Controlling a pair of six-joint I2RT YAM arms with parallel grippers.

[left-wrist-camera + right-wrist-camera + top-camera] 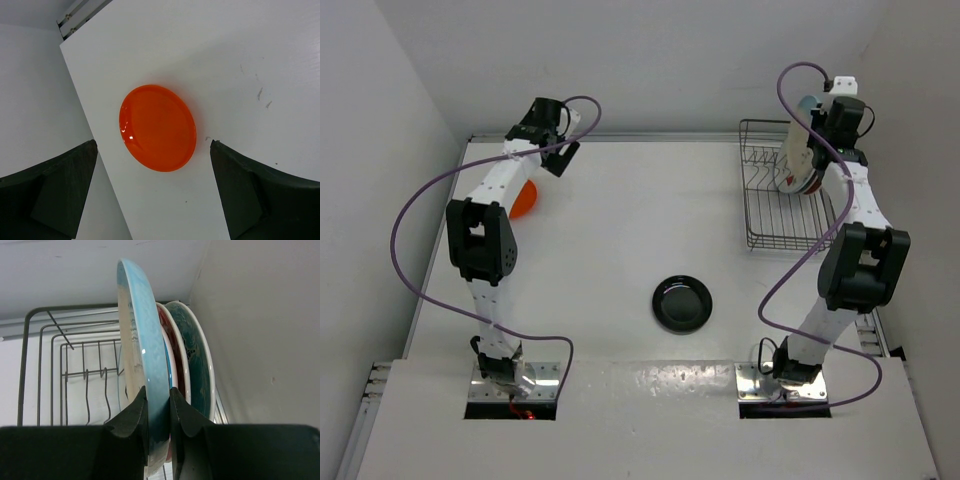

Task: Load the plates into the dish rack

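Right fingers clenched on the rim of the cream-and-blue plate, which is upright inside the dish rack, upper right of the overhead frame. Just behind it a red plate and a teal-faced plate stand on edge. Their patterns are hard to make out and their lower edges are hidden behind my fingers. Left fingers released, spread above the orange plate, which lies flat on the worktop, upper left overhead. Black plate lower centre, well apart from the rack.
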